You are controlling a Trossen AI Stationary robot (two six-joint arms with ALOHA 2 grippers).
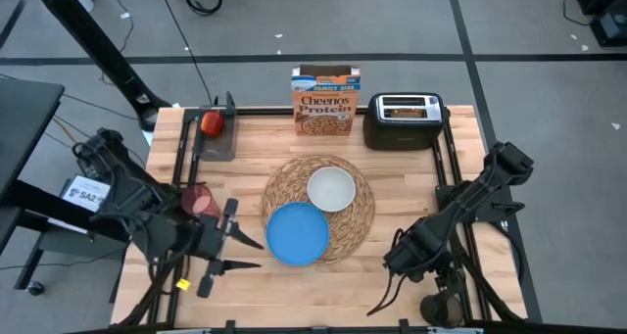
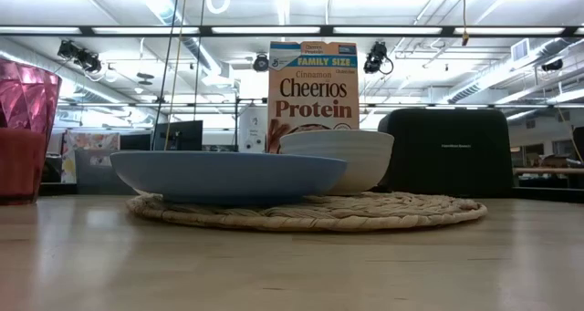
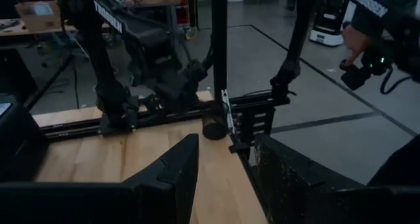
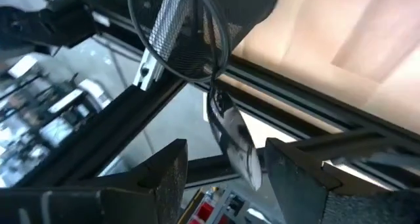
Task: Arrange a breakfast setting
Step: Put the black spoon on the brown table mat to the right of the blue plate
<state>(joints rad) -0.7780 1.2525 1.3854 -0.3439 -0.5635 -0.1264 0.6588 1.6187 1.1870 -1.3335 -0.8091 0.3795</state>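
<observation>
The woven straw placemat point(image 1: 355, 219) lies mid-table. The blue plate point(image 1: 298, 232) rests on its near-left part and the white bowl point(image 1: 331, 188) on its far part; both show in the low view point(image 2: 228, 174) point(image 2: 351, 156). The pink cup point(image 1: 201, 201) stands left of the mat. The red apple point(image 1: 211, 122) sits on a dark stand at the far left. The toast point(image 1: 409, 107) stands in the toaster. The silver spoon point(image 4: 231, 140) sticks out of a mesh holder point(image 1: 441, 310) at the near right corner. My left gripper point(image 1: 240, 253) is open and empty, near the plate. My right gripper point(image 4: 226, 178) is open by the holder, a finger on either side of the spoon, apart from it.
The orange Cheerios box point(image 1: 325, 101) and the black toaster point(image 1: 405, 123) stand along the far edge. A dark rail frame point(image 1: 446, 167) runs along the table's sides. Bare wood lies near the front edge between the arms.
</observation>
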